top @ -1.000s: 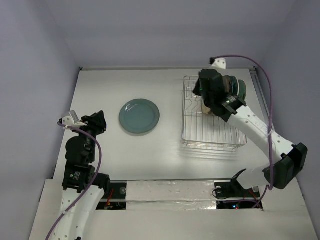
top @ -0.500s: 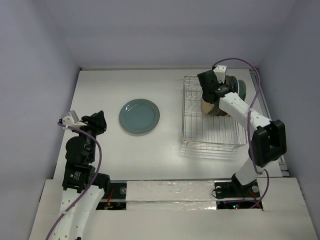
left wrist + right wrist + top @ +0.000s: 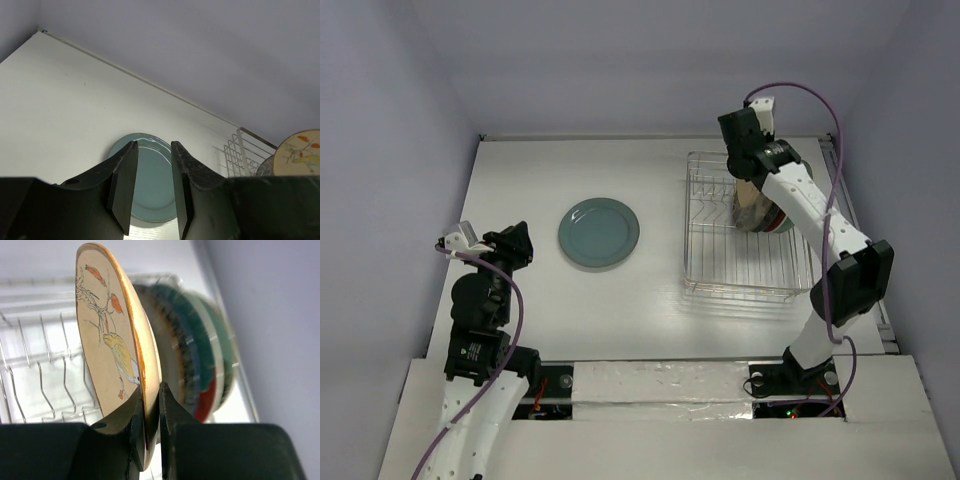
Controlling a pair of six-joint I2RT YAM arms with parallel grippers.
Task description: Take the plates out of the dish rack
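A white table (image 3: 520, 180) fills the overhead view, closed in by plain pale lilac walls (image 3: 620, 60). At lower left the left gripper (image 3: 152, 165) hovers with its fingers slightly apart and nothing between them, and to its right a teal plate (image 3: 598, 233) lies flat on the bare surface. Right of centre the chrome dish rack (image 3: 748, 290) sits on the table with upright plates (image 3: 200, 355) at its upper right end, where the right gripper (image 3: 150, 400) is clamped on the rim of a cream plate (image 3: 107, 340) painted with a bird and branch, on edge just beside the others.
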